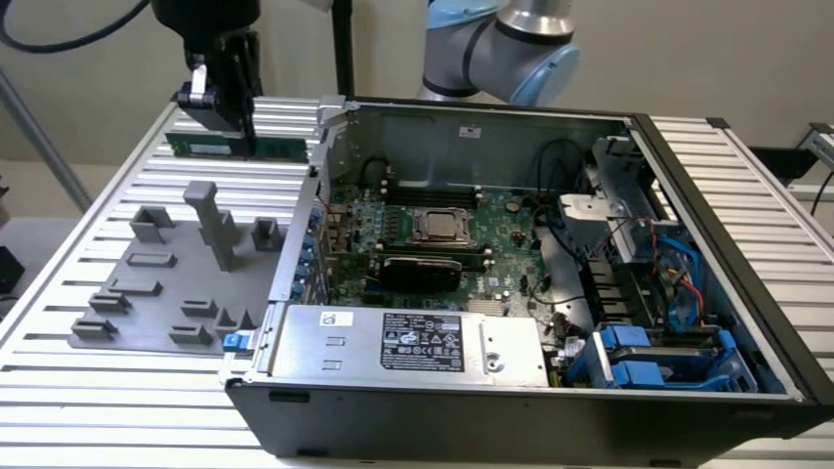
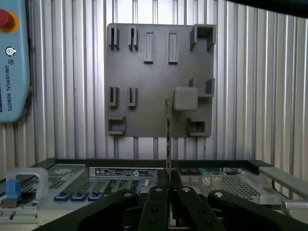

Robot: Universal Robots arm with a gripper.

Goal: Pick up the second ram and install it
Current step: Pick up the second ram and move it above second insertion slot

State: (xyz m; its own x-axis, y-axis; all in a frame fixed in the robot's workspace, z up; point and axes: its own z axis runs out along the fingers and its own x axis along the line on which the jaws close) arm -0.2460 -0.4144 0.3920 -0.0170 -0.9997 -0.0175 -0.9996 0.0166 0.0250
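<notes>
The second ram (image 1: 261, 147), a thin green stick, hangs level in the air above the far left of the slatted table, just outside the open computer case (image 1: 729, 254). My gripper (image 1: 238, 127) is shut on its upper edge. In the wrist view the ram (image 2: 168, 139) appears edge-on as a thin line rising from between my gripper's (image 2: 169, 195) black fingers (image 2: 155, 204). The motherboard (image 1: 502, 220) with its black memory slots (image 1: 381, 217) lies inside the case, lower and toward the exterior view's right of the ram.
A grey holder plate (image 1: 156, 293) with upright blocks lies on the table under the ram, also seen as the plate (image 2: 159, 62). A black expansion card (image 1: 420, 266), a power supply (image 1: 404, 342) and blue drive bays (image 1: 651, 357) are in the case. A teach pendant (image 2: 12, 57) lies beside the plate.
</notes>
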